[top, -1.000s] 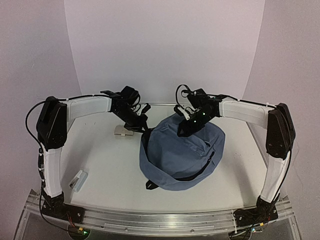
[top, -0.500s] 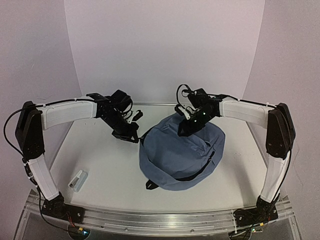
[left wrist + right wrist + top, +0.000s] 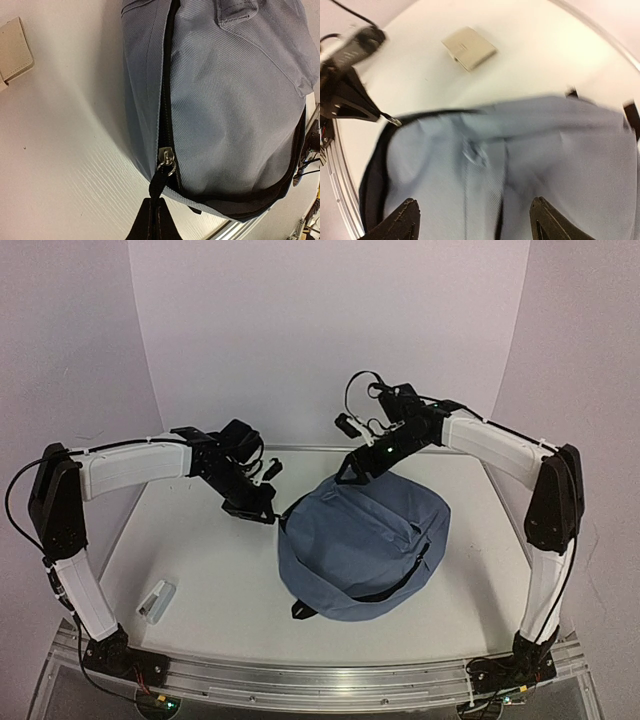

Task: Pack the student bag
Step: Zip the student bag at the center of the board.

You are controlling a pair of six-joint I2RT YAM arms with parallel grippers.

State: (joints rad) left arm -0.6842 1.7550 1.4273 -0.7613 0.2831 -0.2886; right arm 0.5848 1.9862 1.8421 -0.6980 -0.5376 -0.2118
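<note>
The student bag [image 3: 365, 545] lies flat on the white table, slate-blue with a black zip line along its edge. My left gripper [image 3: 271, 516] sits at the bag's left rim. In the left wrist view the left gripper [image 3: 154, 212] is shut on the black zip pull strap [image 3: 160, 182], which hangs from the metal slider [image 3: 166, 159]. My right gripper [image 3: 350, 470] hovers just above the bag's far top edge. Seen from the right wrist, the right gripper [image 3: 476, 220] is open, its fingers [image 3: 400, 222] well apart, with only the bag's fabric [image 3: 520, 150] below and nothing held.
A small beige case [image 3: 469, 47] lies on the table beyond the bag's left corner, also in the left wrist view [image 3: 15, 50]. A white stapler-like object [image 3: 156, 600] rests near the front left. The metal rail [image 3: 320, 675] runs along the near edge.
The right gripper opened, let go of the bag's top and rose up and back. The left arm rose slightly and moved left earlier, then held still on the zip pull.
</note>
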